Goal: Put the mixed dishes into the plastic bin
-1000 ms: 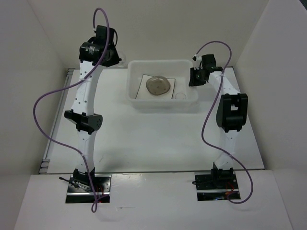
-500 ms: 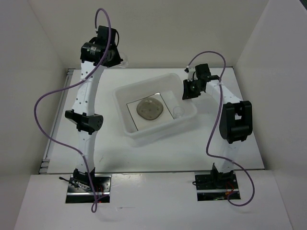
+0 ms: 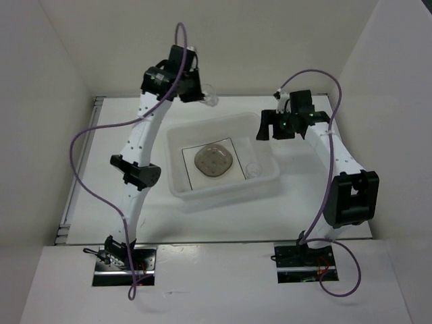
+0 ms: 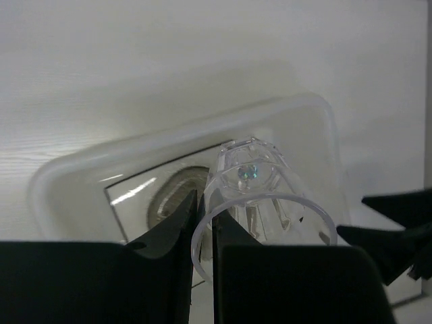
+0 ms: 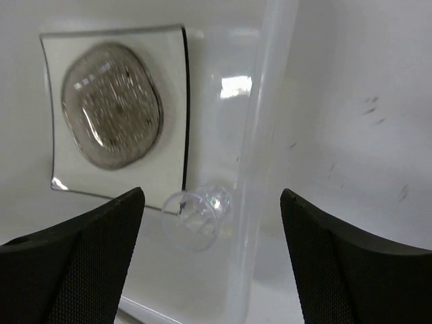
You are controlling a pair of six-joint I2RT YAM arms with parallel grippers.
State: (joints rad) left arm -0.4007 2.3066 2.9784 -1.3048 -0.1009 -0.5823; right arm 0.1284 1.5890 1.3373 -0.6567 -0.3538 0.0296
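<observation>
The left claw is closed on the clear glass cup, pinching its wall at the rim with one finger inside and one outside. This grip probably suits a thin, smooth wall that is too wide to span. The cup hangs over the far side of the plastic bin, its base pointing towards the bin, which suggests it is about to be lowered in. The right claw stands wide open and holds nothing, just above the bin's right wall. Inside the bin, the square plate lies flat on the floor and carries the saucer. This is probably the most stable order, broadest piece lowest. A second cup stands upright beside the plate corner, against the wall. The bin rests on the surface. No brand, label or legible writing is visible on any item.
</observation>
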